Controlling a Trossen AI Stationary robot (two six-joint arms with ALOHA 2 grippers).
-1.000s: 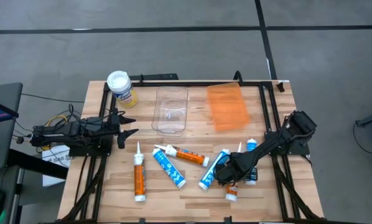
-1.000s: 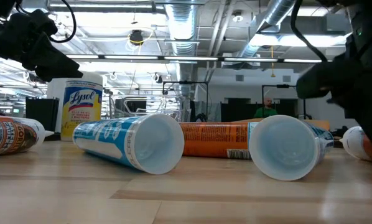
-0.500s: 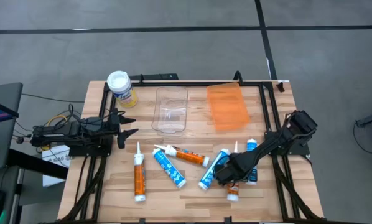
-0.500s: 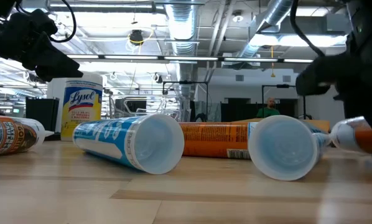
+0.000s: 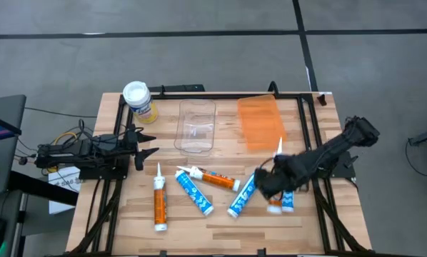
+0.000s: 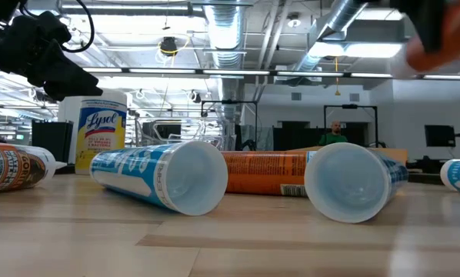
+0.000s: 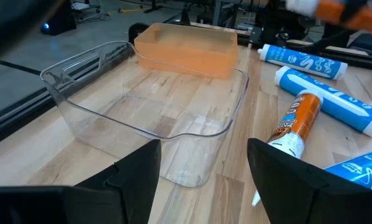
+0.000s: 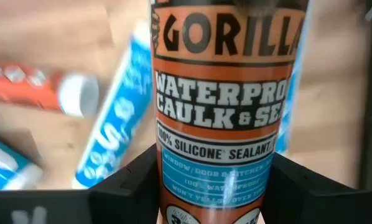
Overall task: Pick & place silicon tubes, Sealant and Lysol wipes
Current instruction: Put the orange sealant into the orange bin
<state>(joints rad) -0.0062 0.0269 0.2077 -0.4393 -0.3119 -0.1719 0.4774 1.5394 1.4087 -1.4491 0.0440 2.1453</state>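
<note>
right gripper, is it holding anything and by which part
Yes: the right gripper holds an orange Gorilla silicone sealant tube by its body, fingers on either side of the label, lifted off the table. The left gripper holds nothing.

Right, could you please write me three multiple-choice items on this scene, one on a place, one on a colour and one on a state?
1. Where on the table do the wipes stand?
A. front right corner
B. back left corner
C. dead centre

2. What colour is the body of the tube in the right gripper?
A. orange
B. green
C. purple

3. The left gripper is
A. open
B. shut on a tube
C. shut on the wipes

Answers:
1 B, the high view shows them at the far left corner.
2 A, the right wrist view shows an orange label.
3 A, its fingers stand apart with nothing between them.
</note>
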